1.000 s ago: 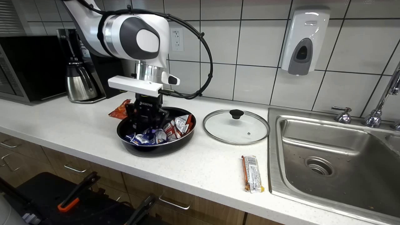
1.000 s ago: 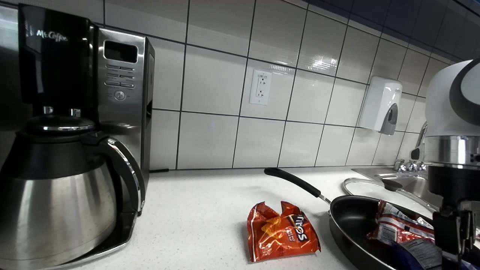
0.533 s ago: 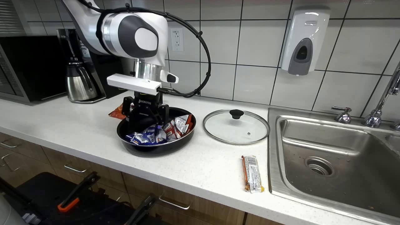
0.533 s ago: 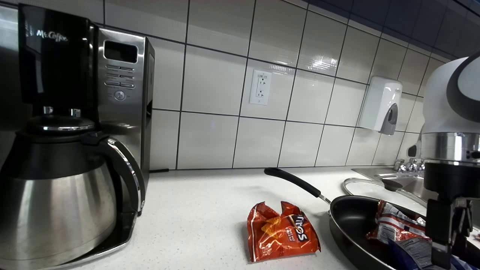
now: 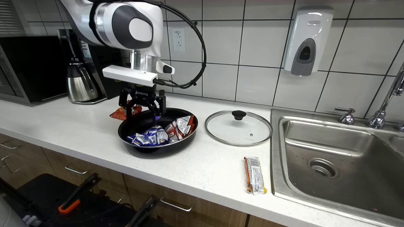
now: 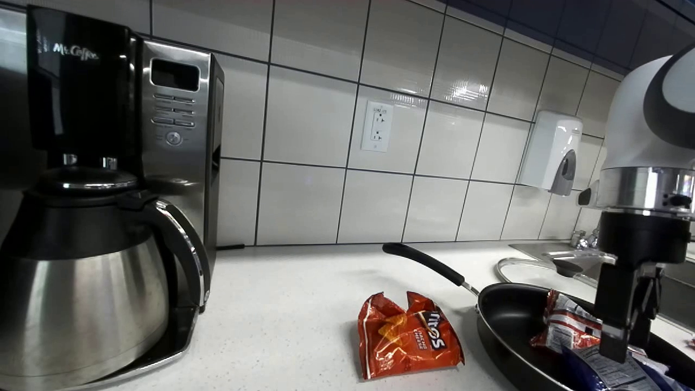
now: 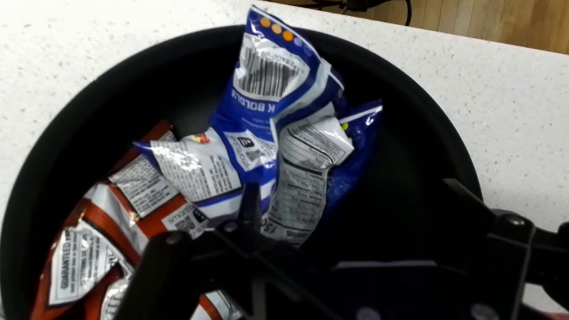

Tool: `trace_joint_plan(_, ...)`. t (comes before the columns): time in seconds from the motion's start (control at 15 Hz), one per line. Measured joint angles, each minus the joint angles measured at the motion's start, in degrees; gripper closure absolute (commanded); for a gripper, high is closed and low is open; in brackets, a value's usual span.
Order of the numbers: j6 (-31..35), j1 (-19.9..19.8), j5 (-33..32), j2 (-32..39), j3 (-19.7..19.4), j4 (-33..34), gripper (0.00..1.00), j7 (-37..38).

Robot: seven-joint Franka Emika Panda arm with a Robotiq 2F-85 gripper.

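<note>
Blue bag (image 7: 260, 146) lies in the black pan (image 5: 157, 153), below the jaws and toward the front. Crumpled, back label up; long axis runs away from the jaws in the wrist view, barcode end pointing at the front edge of the counter (image 5: 208, 170), by the wood floor (image 7: 489, 20), overlapping the pan rim from that angle. Jaws spread wide, gripping nothing, tips down over the pan; can't tell if a tip touches the bag. Arm (image 5: 132, 28) comes in from upper left in an exterior view, wrist dropping straight down. Red packaging (image 5: 175, 130), bag count unclear, in the pan right of the jaws there, against the blue one. Chip bag (image 6: 410, 339) behind the jaws, just outside the pan. Glass lid (image 5: 233, 129) right of the jaws, thin strip of counter between it and pan. Snack bar (image 5: 254, 175) farther right, near the sink (image 5: 278, 157). Dark pan bottom shows between the tips.
</note>
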Motion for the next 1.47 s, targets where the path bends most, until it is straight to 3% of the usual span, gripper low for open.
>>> trace_joint_plan(0.8,-1.13,5.56,0.23,0.58,5.00,8.75,0.00,8.60)
trace_joint_plan(1.47,-1.31,8.15,0.23,14.72,7.25,22.08,0.00,20.86)
